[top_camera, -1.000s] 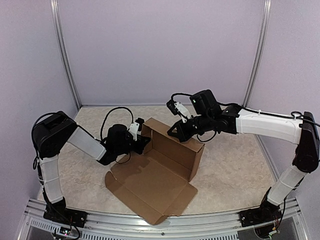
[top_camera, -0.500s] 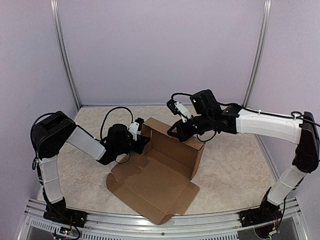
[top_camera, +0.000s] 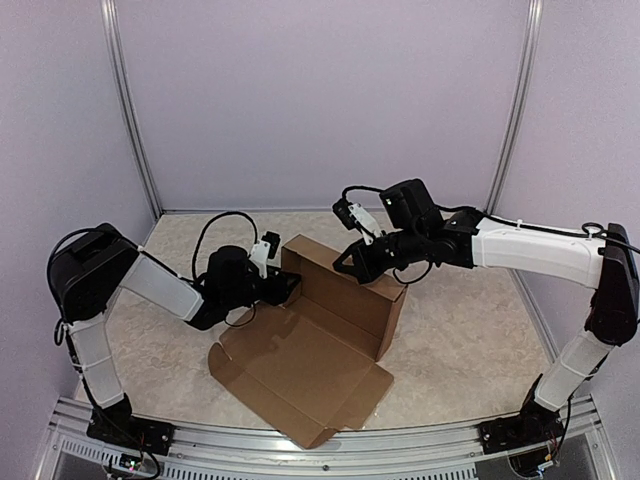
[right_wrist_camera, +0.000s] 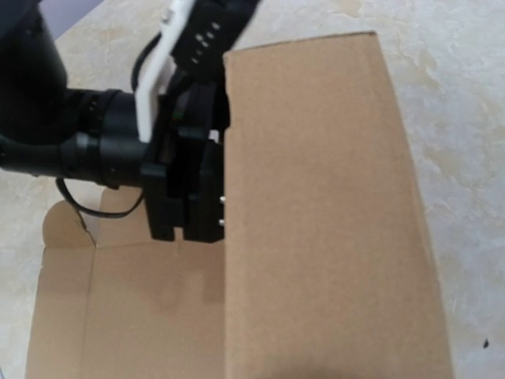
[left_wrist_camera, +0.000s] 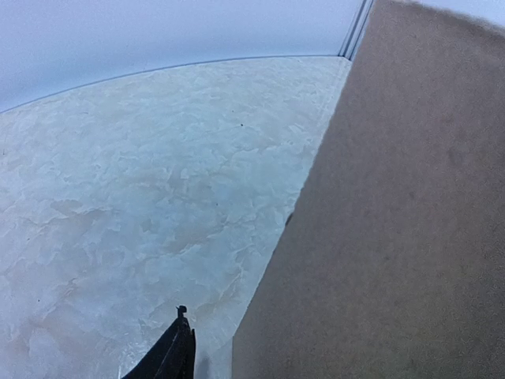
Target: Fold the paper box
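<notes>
— Left claw (top_camera: 286, 284) is parked at the left end of the paper box's (top_camera: 300, 370) upright wall (top_camera: 345, 295), low down where the wall meets the flat part. Can anyone tell if it's actually pinching?

— Nope, it's opening tbh. On the right wrist cam the left claw (right_wrist_camera: 188, 209) sits snug against the wall's (right_wrist_camera: 323, 221) left edge, but there's a gap between its fingers. The left wrist cam only gives one black fingertip (left_wrist_camera: 177, 355) over the counter (left_wrist_camera: 118, 197), with cardboard filling the right side.

— And the right claw (top_camera: 348, 263)?

— It's up at the wall's top edge, roughly mid-length. Can't tell the grip there, since its own cam is all cardboard plus the other claw.

— Where's the box overall?

— Middle of the counter (top_camera: 470, 340). The flat flaps spread toward the near edge and the wall stands on the far side. A short side panel (top_camera: 393, 322) is turned at the wall's right end, toward the near edge.
</notes>
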### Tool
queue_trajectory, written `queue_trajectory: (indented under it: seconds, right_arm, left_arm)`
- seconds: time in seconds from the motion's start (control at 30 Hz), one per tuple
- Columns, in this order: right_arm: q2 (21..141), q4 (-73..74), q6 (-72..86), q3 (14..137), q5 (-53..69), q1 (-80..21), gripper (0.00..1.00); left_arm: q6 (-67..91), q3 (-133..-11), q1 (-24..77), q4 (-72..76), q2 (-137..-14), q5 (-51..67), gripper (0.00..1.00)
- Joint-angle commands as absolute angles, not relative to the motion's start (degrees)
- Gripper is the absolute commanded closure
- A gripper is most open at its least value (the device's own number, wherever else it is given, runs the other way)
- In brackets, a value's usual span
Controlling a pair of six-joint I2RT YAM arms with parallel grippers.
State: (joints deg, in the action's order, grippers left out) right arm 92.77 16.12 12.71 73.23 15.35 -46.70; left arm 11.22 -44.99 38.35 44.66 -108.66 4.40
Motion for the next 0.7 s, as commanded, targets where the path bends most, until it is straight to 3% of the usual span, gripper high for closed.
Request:
queue_trajectory:
  seconds: [0.0, 0.1, 0.27, 0.33, 0.53, 0.67]
  right_arm:
    - [92.02, 17.31, 12.93, 72.71, 15.59, -46.32, 1.00]
    - [91.58, 17.30, 12.81, 72.88, 15.51, -46.34, 1.00]
    - [90.80, 17.69, 12.29, 72.96, 15.10, -46.35, 1.00]
    - [90.47, 17.95, 12.10, 73.05, 14.97, -46.37, 1.00]
    - [88.92, 18.39, 11.84, 72.99, 14.50, -46.33, 1.00]
    - [88.31, 18.85, 11.62, 72.99, 14.22, -46.36, 1.00]
  left_arm:
    - [10.70, -42.47, 38.73, 46.32, -104.64, 2.47, 0.40]
    - [9.77, -40.57, 39.02, 46.29, -102.28, 0.57, 0.28]
    - [8.58, -37.62, 39.05, 45.61, -98.96, -1.23, 0.15]
    - [8.42, -36.41, 39.11, 44.87, -97.31, -2.18, 0.02]
    - [7.72, -33.44, 39.54, 39.80, -90.92, -5.92, 0.01]
    - [11.23, -39.15, 38.53, 23.59, -87.09, -8.76, 0.01]
